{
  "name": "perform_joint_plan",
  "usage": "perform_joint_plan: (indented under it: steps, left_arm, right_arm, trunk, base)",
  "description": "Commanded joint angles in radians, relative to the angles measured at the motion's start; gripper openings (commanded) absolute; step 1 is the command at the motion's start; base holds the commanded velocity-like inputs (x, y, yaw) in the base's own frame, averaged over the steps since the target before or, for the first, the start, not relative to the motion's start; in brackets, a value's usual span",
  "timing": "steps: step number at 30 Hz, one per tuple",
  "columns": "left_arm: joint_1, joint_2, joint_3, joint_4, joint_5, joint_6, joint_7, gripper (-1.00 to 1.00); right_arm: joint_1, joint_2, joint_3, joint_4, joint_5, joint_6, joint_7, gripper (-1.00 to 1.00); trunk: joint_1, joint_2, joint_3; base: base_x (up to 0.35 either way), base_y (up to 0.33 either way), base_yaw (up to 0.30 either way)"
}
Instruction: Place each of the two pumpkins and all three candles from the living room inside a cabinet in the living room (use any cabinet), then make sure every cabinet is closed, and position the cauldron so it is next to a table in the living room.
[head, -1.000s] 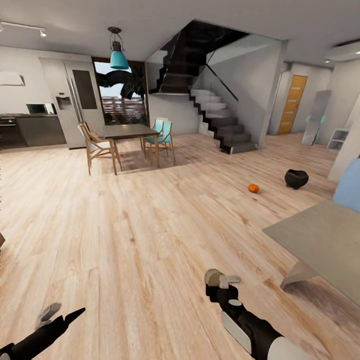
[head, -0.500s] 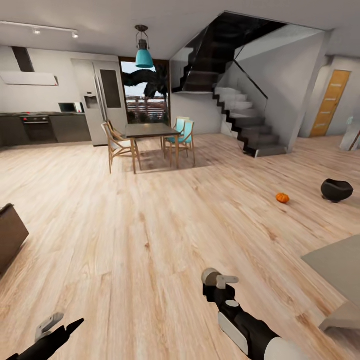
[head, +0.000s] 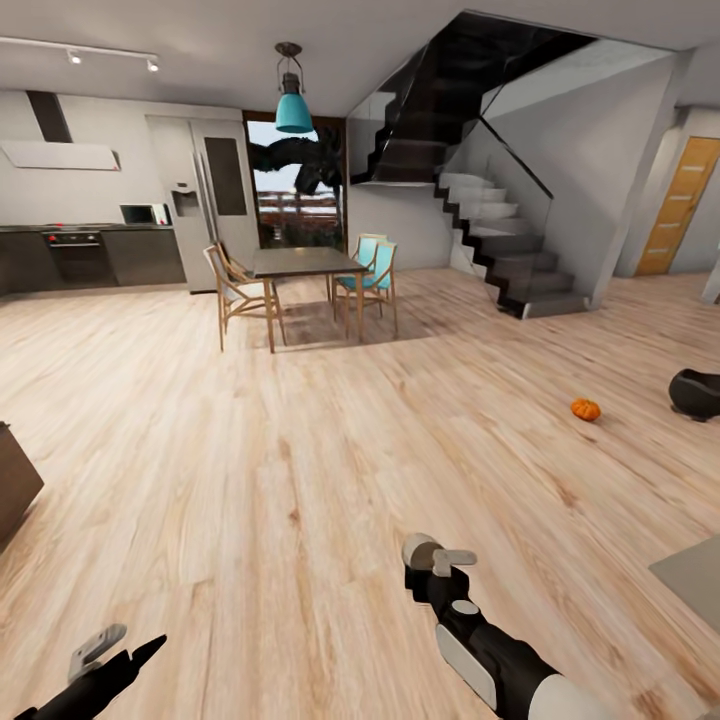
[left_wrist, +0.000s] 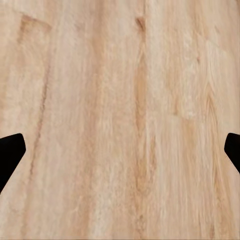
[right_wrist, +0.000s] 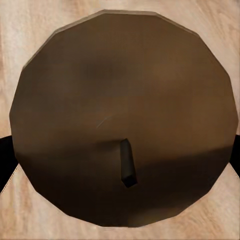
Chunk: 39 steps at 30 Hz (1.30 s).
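Right gripper (head: 428, 556) is clamped on a candle (right_wrist: 125, 120) — wick end faces the wrist camera, black finger tips hug both sides. Left gripper (head: 110, 650) hangs spread apart over bare floor (left_wrist: 120, 100), holding nothing. Pumpkin (head: 586, 409) lies on the floor far right, cauldron (head: 697, 392) just beyond it at the right edge, apart from it. A dark-brown corner at the left edge is likely the cabinet (head: 15, 490). Judgement: transit leg — turn the base toward that cabinet, keep the candle level and low, free hand ready for the drawer.
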<state>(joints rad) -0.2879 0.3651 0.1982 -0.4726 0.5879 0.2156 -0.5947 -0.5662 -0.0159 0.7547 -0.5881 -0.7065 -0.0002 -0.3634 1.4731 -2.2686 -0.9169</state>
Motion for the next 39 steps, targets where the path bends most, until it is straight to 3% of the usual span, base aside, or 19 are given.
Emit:
perform_joint_plan:
  steps: [1,14,28,39]
  left_arm:
    - [-0.001,0.000,0.003,0.000,0.008,0.009,-0.004,1.00]
    - [-0.001,0.000,0.002,0.000,0.009,0.005,-0.004,1.00]
    - [-0.001,-0.004,0.001,0.000,0.009,0.005,0.000,1.00]
    - [-0.001,-0.006,0.001,0.000,0.006,0.005,0.044,1.00]
  right_arm:
    - [-0.001,-0.001,0.009,-0.002,-0.005,0.000,-0.008,-1.00]
    - [-0.001,-0.001,0.009,-0.003,-0.005,-0.003,-0.008,-1.00]
    - [-0.001,-0.001,0.009,-0.001,-0.005,-0.003,-0.009,-1.00]
    - [-0.001,0.007,0.009,0.030,-0.004,-0.003,-0.008,-1.00]
  trunk:
    - [0.000,0.000,-0.001]
    - [0.000,0.000,-0.001]
    - [0.000,0.000,-0.001]
    - [0.000,0.000,-0.001]
  base:
    - [0.342,0.000,0.000]
    - [0.342,0.000,0.027]
    - [0.342,-0.006,0.260]
    - [0.342,-0.115,0.274]
